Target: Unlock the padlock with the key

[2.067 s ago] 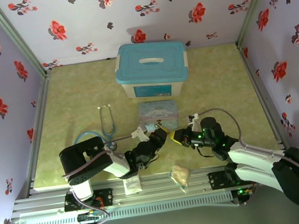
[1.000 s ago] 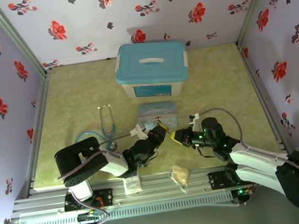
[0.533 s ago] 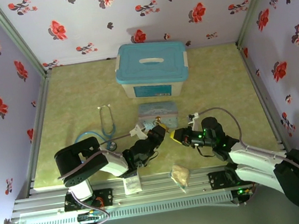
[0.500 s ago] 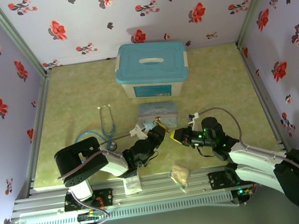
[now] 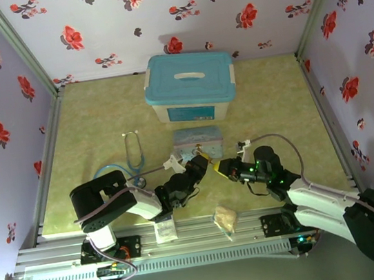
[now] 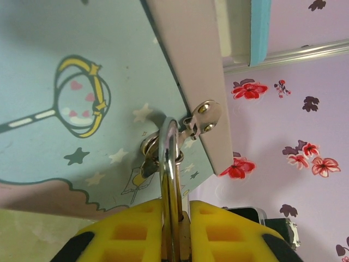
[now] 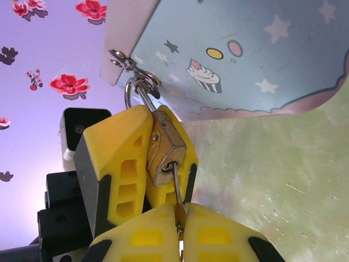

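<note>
Padlock (image 7: 166, 150) hangs by its shackle (image 6: 170, 158) from the hasp (image 6: 203, 115) at the middle of the front side of the pale blue cartoon tin (image 7: 262, 60), mid-table in front of the arms. The brass body is tilted, keyway end pointing toward the right arm.

Left gripper (image 6: 173, 224): yellow fingers pressed together on the lock body, holding it off the table (image 5: 86, 119). The shackle runs straight out of the pinch up to the hasp.

Key (image 7: 176, 185): thin shank bridges from the lock's bottom face into the right gripper (image 7: 179, 232), which is clamped tight on the bow. The tip looks seated in the keyway. How deep, I can't tell.

Step in hand, my read: key is inserted and the turn hasn't happened. The shackle looks seated in the body, so I'd call it locked.

Next move:
- Right wrist rolls about the shank axis, with no sideways load. That key is thin and would bend or cam out.
- Left has to hold the body rigid against the torque. The pinch is on the flat sides, which is good.
- If it won't turn, push in a touch more before retrying.
- After the turn, pull the body away from the shackle to pop it.

Risk: the lock pivots on the hasp ring and twists with the key.
</note>
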